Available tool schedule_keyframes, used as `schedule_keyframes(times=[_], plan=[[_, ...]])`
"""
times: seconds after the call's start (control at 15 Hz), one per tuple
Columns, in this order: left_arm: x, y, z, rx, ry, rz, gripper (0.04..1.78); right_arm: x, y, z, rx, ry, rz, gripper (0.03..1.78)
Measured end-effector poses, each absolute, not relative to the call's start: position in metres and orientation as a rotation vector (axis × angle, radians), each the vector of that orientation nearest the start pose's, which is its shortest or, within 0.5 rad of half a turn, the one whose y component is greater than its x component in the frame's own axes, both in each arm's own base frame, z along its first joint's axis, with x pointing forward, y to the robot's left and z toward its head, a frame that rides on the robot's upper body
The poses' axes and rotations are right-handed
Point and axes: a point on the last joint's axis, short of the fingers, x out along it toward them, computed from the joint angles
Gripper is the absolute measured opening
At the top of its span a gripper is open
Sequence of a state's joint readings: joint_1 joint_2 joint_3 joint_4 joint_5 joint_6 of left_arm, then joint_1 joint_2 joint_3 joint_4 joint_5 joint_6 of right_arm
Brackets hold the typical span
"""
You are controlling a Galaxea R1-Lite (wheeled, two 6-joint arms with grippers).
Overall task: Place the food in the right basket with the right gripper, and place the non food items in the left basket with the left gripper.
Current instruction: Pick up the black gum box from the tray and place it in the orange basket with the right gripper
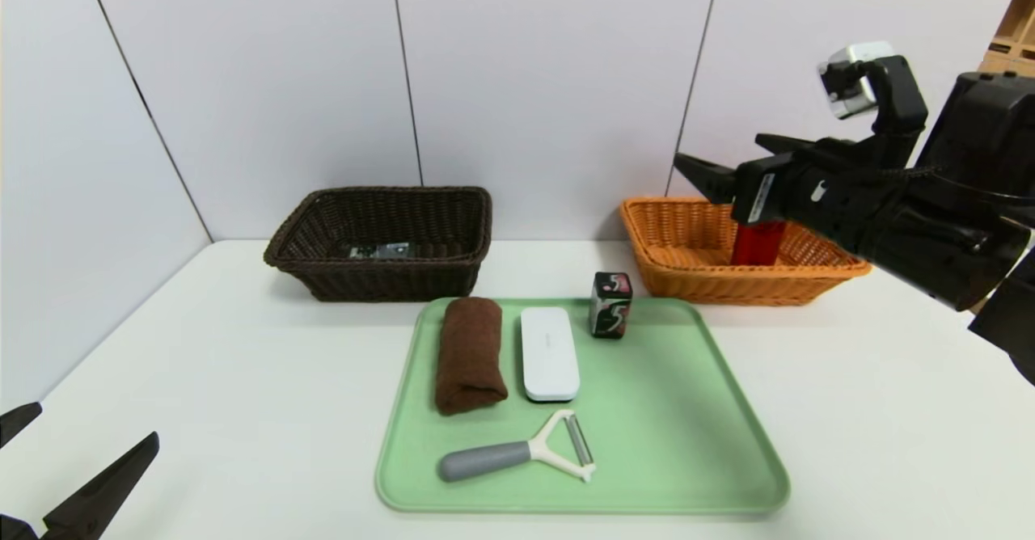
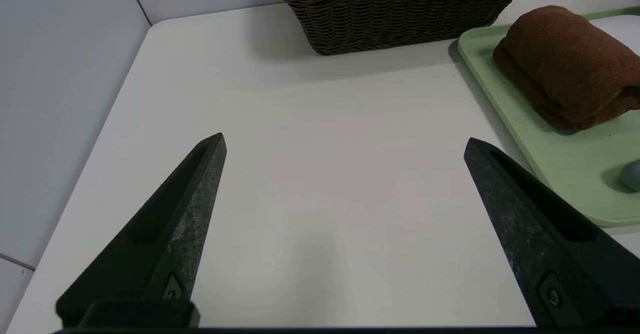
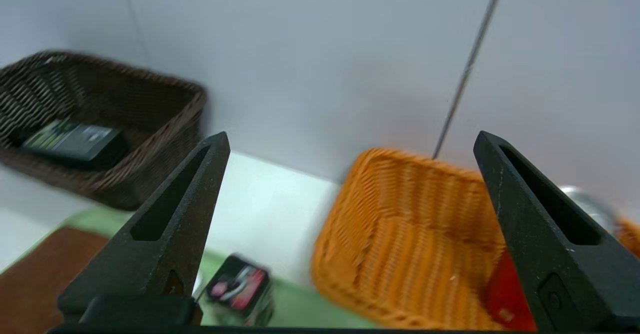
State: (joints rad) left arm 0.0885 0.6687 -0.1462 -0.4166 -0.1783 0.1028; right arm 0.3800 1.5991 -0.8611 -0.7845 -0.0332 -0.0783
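Left gripper [image 2: 345, 144]: spread wide, low over bare white table [image 1: 202, 378], clear of green plastic tray [image 1: 728, 443]. Right gripper [image 1: 720, 164]: spread wide, empty, above orange wicker basket [image 1: 671, 241] holding red can [image 1: 756, 242]. Black gum box [image 1: 610, 305]: tray's far edge.

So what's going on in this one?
A two-armed robot is sorting things from a green tray into two baskets. The right gripper hangs open above the orange basket, where a red item stands. The left gripper sits open, low over the table. A brown towel, white case, small box and peeler remain on the tray.
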Motion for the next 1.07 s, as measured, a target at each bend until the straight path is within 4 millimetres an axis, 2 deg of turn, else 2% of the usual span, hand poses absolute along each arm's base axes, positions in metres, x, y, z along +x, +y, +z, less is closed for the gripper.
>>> schedule_keyframes(times=[0.33, 0.47, 0.73, 1.07], plan=[[0.054, 0.001, 0.152, 0.087, 0.107, -0.094, 1.69, 0.249, 0.119, 0.195, -0.038, 0.060, 0.407, 1.69], [0.053, 0.001, 0.151, 0.086, 0.107, -0.094, 1.69, 0.249, 0.123, 0.175, -0.020, 0.067, 0.392, 1.69], [0.052, 0.001, 0.148, 0.084, 0.117, -0.094, 1.69, 0.250, 0.138, 0.137, 0.035, -0.033, 0.365, 1.69], [0.051, 0.001, 0.145, 0.084, 0.121, -0.093, 1.69, 0.242, 0.155, 0.102, 0.019, 0.042, 0.405, 1.69]])
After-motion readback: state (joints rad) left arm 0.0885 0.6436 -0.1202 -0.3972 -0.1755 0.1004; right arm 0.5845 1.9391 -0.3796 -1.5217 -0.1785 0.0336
